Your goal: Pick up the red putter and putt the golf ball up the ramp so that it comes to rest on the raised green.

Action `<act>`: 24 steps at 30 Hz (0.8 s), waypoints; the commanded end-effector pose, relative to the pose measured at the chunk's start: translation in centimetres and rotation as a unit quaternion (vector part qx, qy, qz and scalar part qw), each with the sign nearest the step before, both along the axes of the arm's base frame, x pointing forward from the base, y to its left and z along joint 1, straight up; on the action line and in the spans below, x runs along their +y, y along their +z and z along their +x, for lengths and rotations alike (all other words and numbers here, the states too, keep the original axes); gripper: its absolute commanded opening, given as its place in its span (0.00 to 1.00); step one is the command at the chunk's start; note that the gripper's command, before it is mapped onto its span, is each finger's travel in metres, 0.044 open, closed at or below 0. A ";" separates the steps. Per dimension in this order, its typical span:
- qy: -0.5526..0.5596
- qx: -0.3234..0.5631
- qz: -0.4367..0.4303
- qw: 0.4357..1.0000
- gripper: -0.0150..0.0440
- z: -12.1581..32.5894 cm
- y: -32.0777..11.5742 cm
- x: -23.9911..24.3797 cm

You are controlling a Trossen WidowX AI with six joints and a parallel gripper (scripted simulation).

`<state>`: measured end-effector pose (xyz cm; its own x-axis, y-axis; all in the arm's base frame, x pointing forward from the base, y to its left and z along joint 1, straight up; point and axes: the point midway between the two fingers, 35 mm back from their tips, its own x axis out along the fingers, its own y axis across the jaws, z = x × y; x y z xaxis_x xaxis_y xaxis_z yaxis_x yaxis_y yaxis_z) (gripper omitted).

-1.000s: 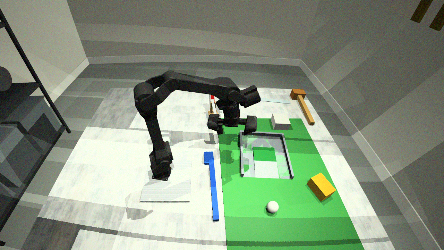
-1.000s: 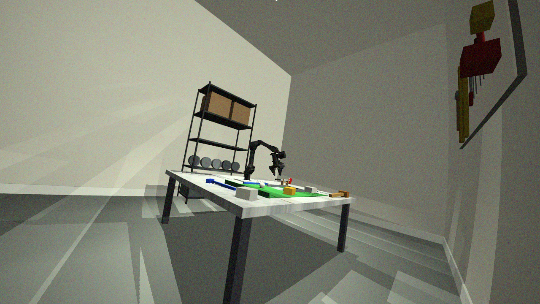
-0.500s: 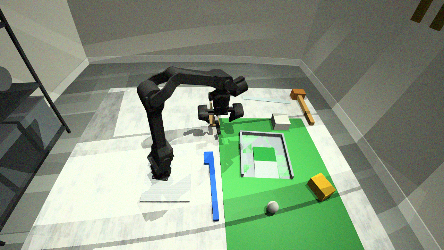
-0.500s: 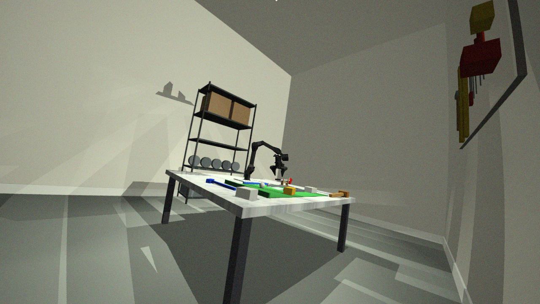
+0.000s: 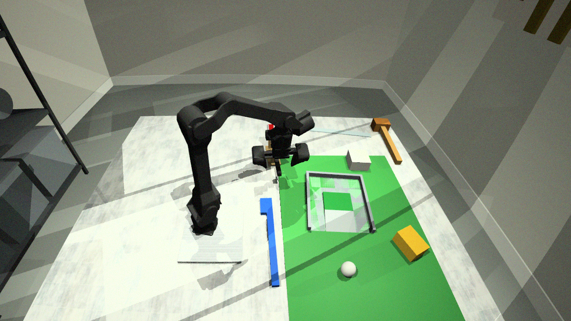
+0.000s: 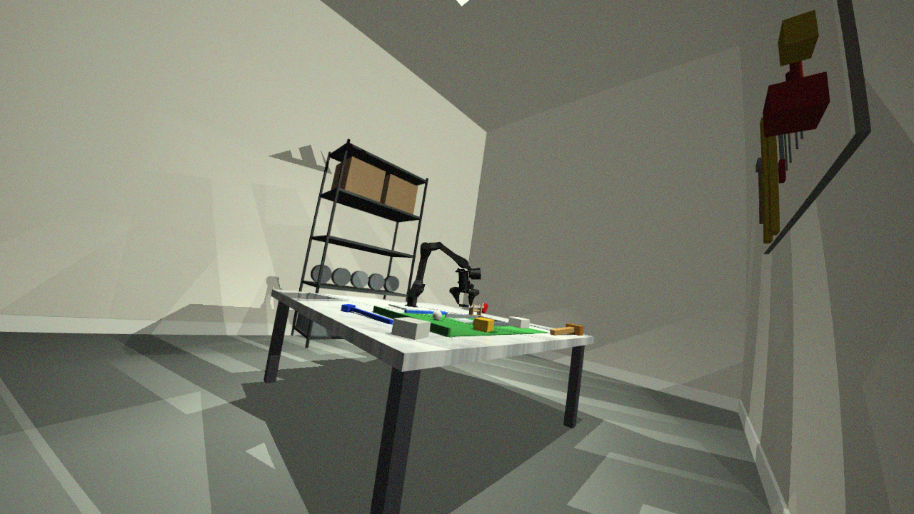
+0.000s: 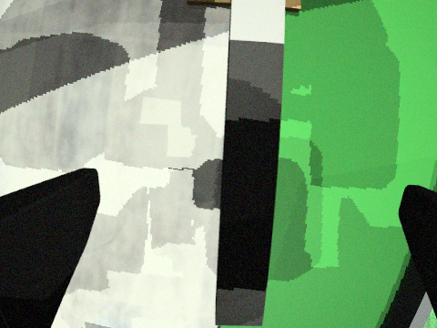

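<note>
The red putter rests on a wooden stand; its red head is at the far end. Its black grip points toward the near side. My gripper is open and empty above the grip, which runs between the fingers in the wrist view. The white golf ball rests on the green mat. The raised green lies inside a grey-walled frame, with a pale ramp on its near side.
A blue putter-shaped piece lies left of the mat. A yellow block and a white block are on the mat. A wooden mallet lies at the right. A grey block sits near the table corner.
</note>
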<state>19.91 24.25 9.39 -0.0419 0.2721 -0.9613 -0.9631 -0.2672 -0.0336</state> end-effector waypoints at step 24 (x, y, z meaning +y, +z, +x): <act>0.003 0.005 -0.004 1.000 1.00 -0.1 -3.6 -0.1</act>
<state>19.89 24.24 6.24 -0.0463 0.2679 -0.9623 -0.9632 -0.2675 -0.0282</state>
